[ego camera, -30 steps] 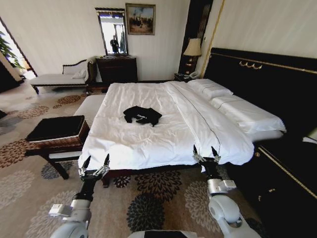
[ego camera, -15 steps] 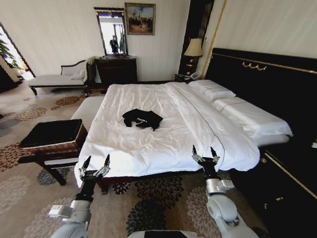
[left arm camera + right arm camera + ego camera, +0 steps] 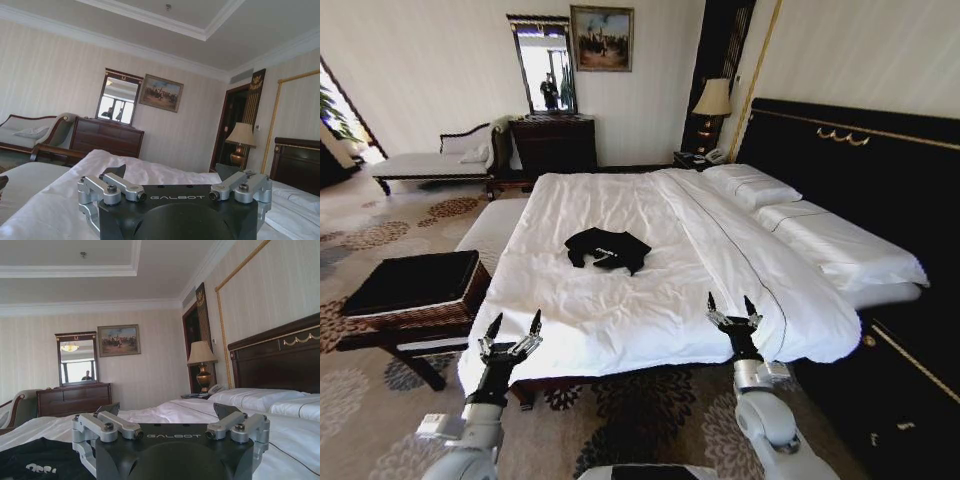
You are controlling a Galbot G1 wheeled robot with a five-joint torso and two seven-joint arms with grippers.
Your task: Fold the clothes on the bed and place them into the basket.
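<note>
Black T-shirt (image 3: 607, 248) crumpled on bed (image 3: 620, 300); left gripper (image 3: 510, 334) and right gripper (image 3: 734, 310) jaws spread, empty.

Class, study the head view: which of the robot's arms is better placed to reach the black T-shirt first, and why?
Probably neither has a clear edge. The T-shirt lies mid-bed, about midway between the open left gripper and the open right gripper, both at the bed's near edge.

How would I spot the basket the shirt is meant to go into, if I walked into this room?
Start at the big white bed with the black headboard. At its foot-end corner, on the robot's left, stands a dark brown woven wicker basket with a black inside. The long cream bench behind it is upholstered, not woven, and the black T-shirt lies crumpled on the duvet.
</note>
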